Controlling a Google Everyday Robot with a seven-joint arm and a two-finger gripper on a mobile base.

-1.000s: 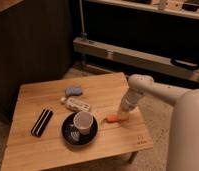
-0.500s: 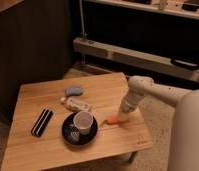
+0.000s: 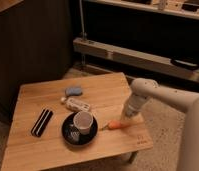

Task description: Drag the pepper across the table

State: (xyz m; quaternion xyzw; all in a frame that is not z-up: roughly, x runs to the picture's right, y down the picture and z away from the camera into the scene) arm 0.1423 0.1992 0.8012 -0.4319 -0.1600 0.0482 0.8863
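While a dark striped case (image 3: 41, 122) lay far left on the table (image 3: 48, 150), the cup (image 3: 83, 120) sat on its black saucer (image 3: 68, 136); the pepper (image 3: 117, 125) lay just right, under the gripper (image 3: 125, 120), finger state not discernible

- The gripper (image 3: 124, 120) is down at the right side of the table (image 3: 43, 150), at the pepper's (image 3: 117, 125) right end; whether it is holding it is not discernible.
- The pepper is under the gripper, just right of a dark plate (image 3: 68, 136) bearing a cup (image 3: 83, 121).
- A white packet (image 3: 78, 104) and a blue-grey object (image 3: 73, 91) sit farther back.
- A black striped item (image 3: 41, 122) lies at left.
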